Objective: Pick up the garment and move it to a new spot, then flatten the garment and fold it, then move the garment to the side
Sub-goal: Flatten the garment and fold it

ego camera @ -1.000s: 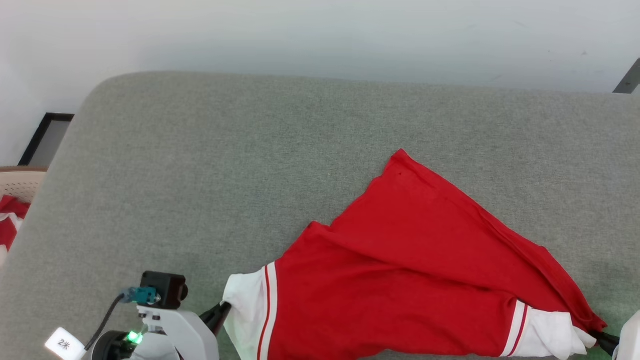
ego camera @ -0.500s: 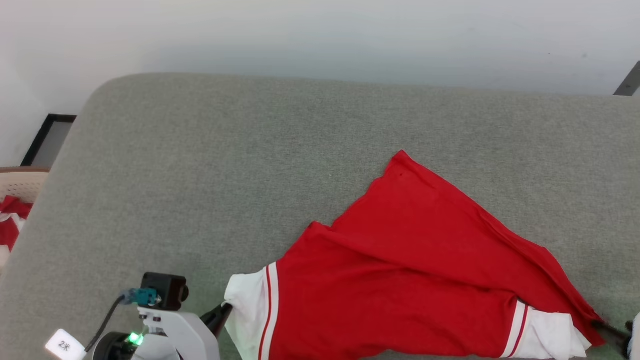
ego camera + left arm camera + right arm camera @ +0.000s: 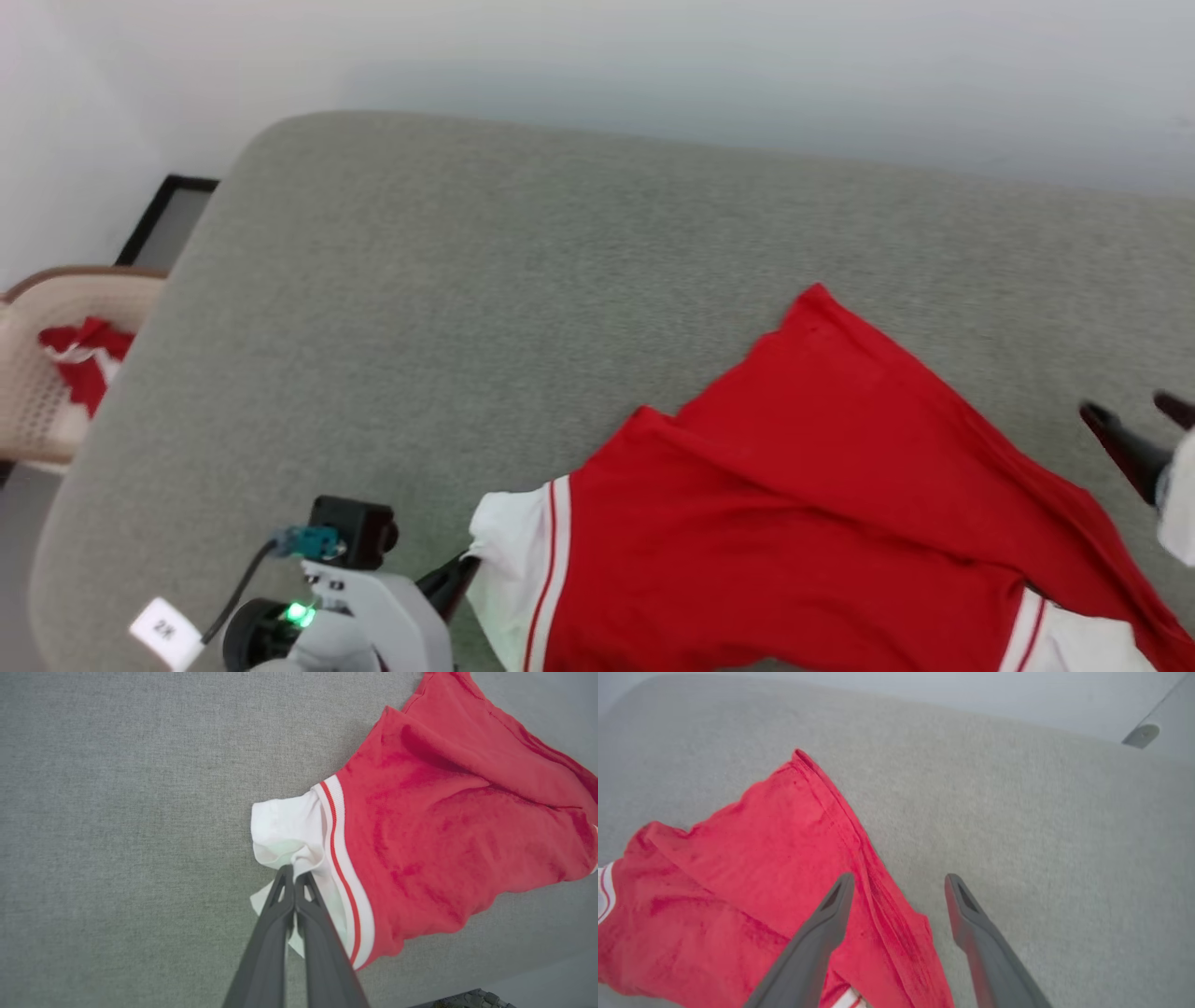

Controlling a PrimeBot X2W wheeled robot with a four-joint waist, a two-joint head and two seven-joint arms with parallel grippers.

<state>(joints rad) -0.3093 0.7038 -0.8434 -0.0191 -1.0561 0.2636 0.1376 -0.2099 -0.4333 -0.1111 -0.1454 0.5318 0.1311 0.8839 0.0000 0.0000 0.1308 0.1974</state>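
1. left gripper [image 3: 294,873]: fingers pressed tight together, pinching the white panel at one end of the garment [image 3: 444,826]; sits at 7 o'clock in the head view.
2. right gripper [image 3: 900,882]: fingers spread wide, holding nothing, poised above the red hem at 3 o'clock.
3. garment: slack and creased on the grey padded surface [image 3: 467,308], toward 5 o'clock, near its front edge.
4. Hazards, as judged:
   - With a one-sided hold, a pull by the left alone would likely drag and bunch the cloth instead of flattening it.
   - The right fingers may catch one layer only, or the padding.
   - Loose fabric could slide off the front.
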